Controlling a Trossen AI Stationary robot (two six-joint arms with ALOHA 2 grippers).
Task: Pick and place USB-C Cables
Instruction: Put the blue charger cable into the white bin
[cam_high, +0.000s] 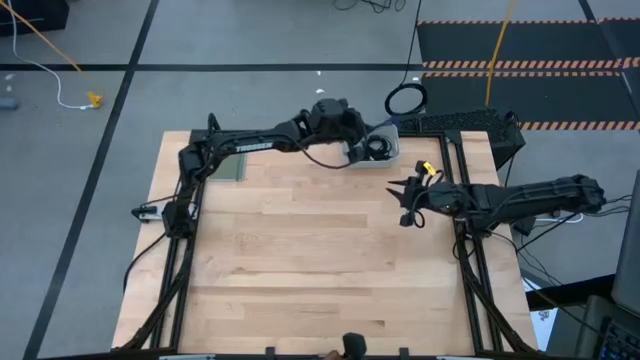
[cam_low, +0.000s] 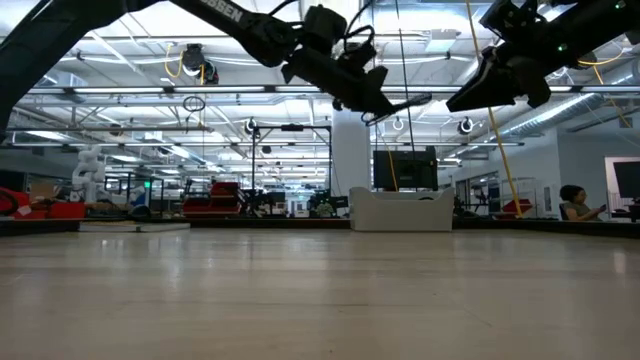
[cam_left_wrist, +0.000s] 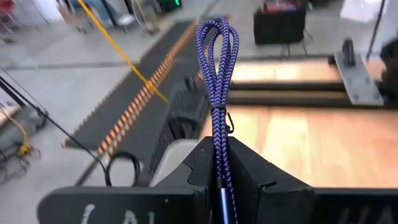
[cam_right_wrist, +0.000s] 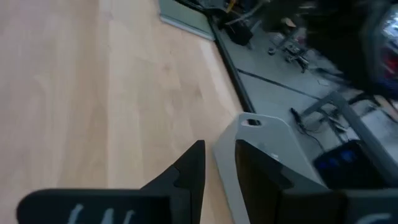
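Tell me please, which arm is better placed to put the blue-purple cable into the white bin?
Left. Its gripper is shut on the blue-purple cable above the white bin. The right gripper holds nothing.

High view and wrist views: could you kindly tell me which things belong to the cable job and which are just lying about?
Job:
- blue-purple USB-C cable, clamped in the left gripper
- white bin below it, probably
- right gripper, waiting open

Lying about:
- black cable ring, beyond the table
- grey plate, on the table

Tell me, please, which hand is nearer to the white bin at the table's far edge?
The left hand: it hovers right over the white bin, clamping the blue-purple cable. The right hand hangs farther off, over bare table.
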